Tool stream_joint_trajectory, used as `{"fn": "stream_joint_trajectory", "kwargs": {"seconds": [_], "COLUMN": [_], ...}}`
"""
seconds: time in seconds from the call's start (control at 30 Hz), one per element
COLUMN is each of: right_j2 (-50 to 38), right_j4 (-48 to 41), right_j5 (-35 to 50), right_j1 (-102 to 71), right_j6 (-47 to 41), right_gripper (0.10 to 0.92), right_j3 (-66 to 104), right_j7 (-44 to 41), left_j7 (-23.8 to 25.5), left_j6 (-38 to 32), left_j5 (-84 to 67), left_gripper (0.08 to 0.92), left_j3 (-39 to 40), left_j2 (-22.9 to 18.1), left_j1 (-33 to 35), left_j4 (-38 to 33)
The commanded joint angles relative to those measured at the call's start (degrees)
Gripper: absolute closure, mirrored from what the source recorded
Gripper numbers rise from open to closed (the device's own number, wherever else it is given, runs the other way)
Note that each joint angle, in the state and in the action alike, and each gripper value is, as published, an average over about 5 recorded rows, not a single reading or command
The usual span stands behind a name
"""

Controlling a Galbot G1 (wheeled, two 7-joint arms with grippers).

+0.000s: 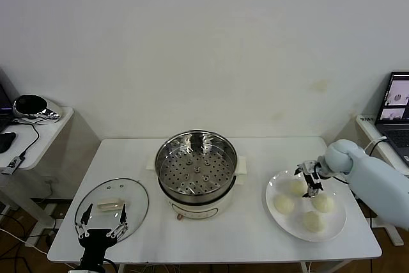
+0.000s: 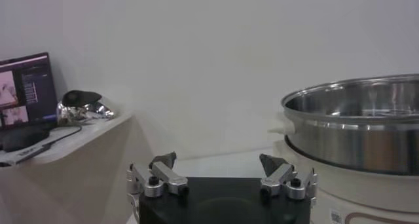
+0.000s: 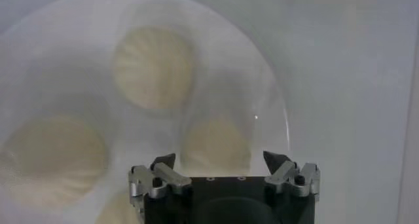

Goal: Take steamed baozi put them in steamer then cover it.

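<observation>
The steamer [image 1: 196, 158], a shiny perforated steel basket on a white pot base, stands empty at the table's middle; its wall [image 2: 353, 124] also shows in the left wrist view. The cover [image 1: 112, 206], clear glass with a cream bar handle, lies flat at the front left. Several cream-white steamed baozi [image 1: 283, 204] sit on a white plate [image 1: 339, 225] at the right. My right gripper [image 1: 313, 187] hangs low over the plate, open, its fingertips either side of one baozi [image 3: 216, 140]. My left gripper [image 1: 101, 231] waits open at the lid's near edge, holding nothing [image 2: 219, 161].
A side table [image 1: 45, 135] with a dark and silver device [image 1: 35, 107] stands off the left end. A laptop [image 1: 397, 103] sits on a stand beyond the right end. Bare table top lies between steamer and plate.
</observation>
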Motion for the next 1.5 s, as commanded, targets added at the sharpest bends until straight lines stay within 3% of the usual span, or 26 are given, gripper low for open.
{"fn": "stream_joint_trajectory", "kwargs": {"seconds": [0.03,0.4,0.63,0.87,1.17,1.5], "right_j2": [1.33,0.97,-4.88,-7.85,6.67,27.56], "right_j4": [-1.23,-1.08,6.24,13.55,10.39,0.81], "right_j5": [-0.68,-0.58,6.19,19.78,29.32,31.4], "right_j1": [0.5,1.25,10.65,30.35,52.48,51.3], "right_j6": [-0.32,-0.41,-0.98,-2.54,4.76,16.54], "right_gripper": [0.26,0.441,0.457,0.457,0.448,0.445], "right_j3": [-1.04,-1.28,-7.43,-19.65,-35.84,-40.77], "right_j7": [0.02,0.06,-0.79,-1.79,-0.12,4.76], "left_j7": [-0.07,-0.23,-0.19,-0.19,-0.35,-0.34], "left_j6": [-0.1,-0.4,-0.4,-0.36,-1.03,-1.02], "left_j5": [0.0,-0.05,-0.76,-1.85,-2.19,-3.24], "left_gripper": [0.177,0.177,0.177,0.177,0.177,0.177], "left_j3": [-0.05,-0.14,-0.4,-0.03,0.43,-1.09], "left_j2": [-0.02,-0.11,0.34,0.66,1.1,1.46], "left_j1": [0.01,0.2,0.35,-0.03,-0.27,-0.58], "left_j4": [-0.03,-0.2,-0.26,-0.13,0.19,-0.19]}}
